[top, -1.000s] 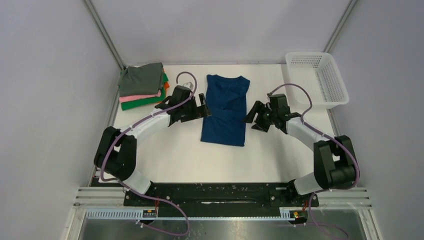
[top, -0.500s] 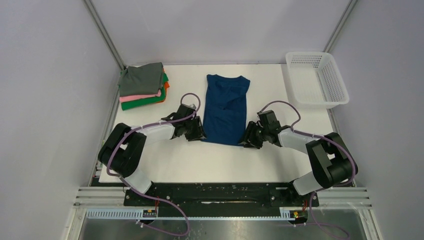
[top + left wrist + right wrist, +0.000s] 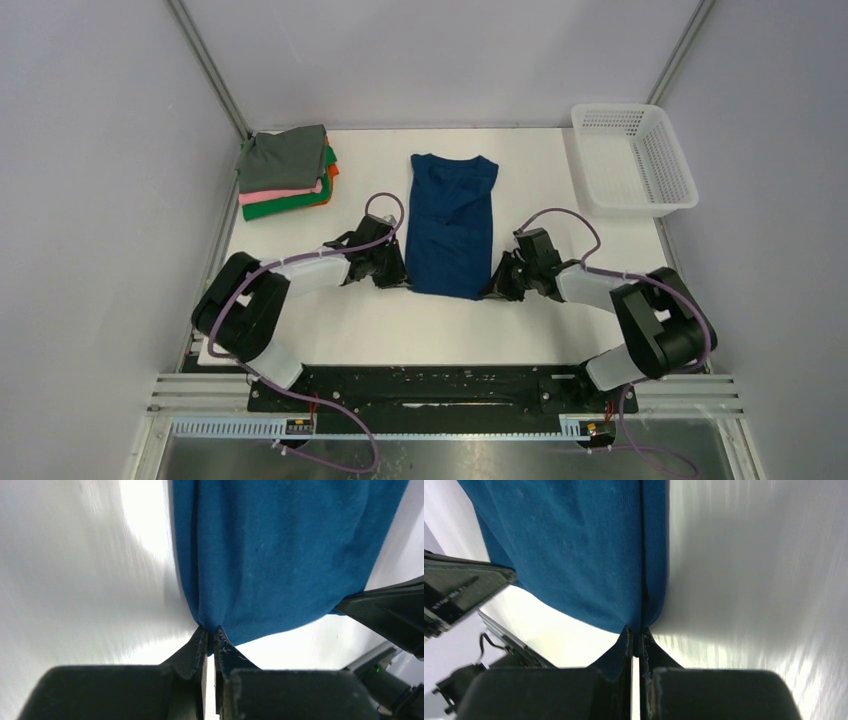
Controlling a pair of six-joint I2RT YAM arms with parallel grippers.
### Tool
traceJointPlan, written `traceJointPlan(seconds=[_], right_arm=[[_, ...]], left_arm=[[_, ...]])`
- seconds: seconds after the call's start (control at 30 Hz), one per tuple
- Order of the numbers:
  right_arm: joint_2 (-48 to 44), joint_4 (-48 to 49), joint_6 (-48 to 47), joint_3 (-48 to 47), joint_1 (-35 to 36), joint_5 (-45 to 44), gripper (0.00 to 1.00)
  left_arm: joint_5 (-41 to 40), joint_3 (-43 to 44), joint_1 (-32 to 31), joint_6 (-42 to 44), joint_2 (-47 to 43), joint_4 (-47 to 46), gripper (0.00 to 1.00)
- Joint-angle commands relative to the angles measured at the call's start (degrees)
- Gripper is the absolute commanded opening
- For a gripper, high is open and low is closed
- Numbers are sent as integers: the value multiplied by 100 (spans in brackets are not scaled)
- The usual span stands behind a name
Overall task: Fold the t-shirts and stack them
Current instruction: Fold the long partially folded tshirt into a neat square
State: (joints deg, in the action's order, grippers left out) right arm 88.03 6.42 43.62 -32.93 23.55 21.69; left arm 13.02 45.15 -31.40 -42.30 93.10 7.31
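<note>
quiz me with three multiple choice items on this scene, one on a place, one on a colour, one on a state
1. Where does the white basket sit on the table?
A. near edge, between the arm bases
B. far right corner
C. far left corner

2. What colour is the top t-shirt of the folded stack?
A. yellow
B. black
C. grey

3. How do the left jaws and right jaws stand?
A. each shut on a near corner of the blue t-shirt
B. both wide open above the basket
C. both shut on the stack

Answers: 1 B, the top view shows it at the far right corner; 2 C, grey lies above the pink, green and orange layers; 3 A, each wrist view shows closed jaws pinching blue cloth at a corner.
</note>
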Motion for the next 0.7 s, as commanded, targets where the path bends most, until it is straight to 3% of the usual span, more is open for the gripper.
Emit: traceJointPlan(seconds=[0.0, 0.17, 0.23, 0.33, 0.5, 0.67], right_arm=[[-1059, -714, -174, 630, 299, 14, 0], [-3158, -1996, -18, 1213, 790, 389, 0], [-4018, -2583, 17, 1253, 898, 460, 0], [-5172, -3113, 147, 1133, 914, 507, 0], [-5964, -2984, 205, 700, 906, 164, 0], [-5106, -2845, -102, 92, 898, -548, 0]], left_arm=[[45, -443, -266, -67, -1080, 413, 0], [-99, -1043, -733, -373, -2943, 1173, 0], [-262, -1133, -923, -502, -3947, 1436, 0], [-335, -1084, -1117, -601, -4773, 1562, 0], [-619, -517, -1133, -455, -4858, 1718, 0], [-1459, 191, -1005, -345, -4185, 1795, 0]])
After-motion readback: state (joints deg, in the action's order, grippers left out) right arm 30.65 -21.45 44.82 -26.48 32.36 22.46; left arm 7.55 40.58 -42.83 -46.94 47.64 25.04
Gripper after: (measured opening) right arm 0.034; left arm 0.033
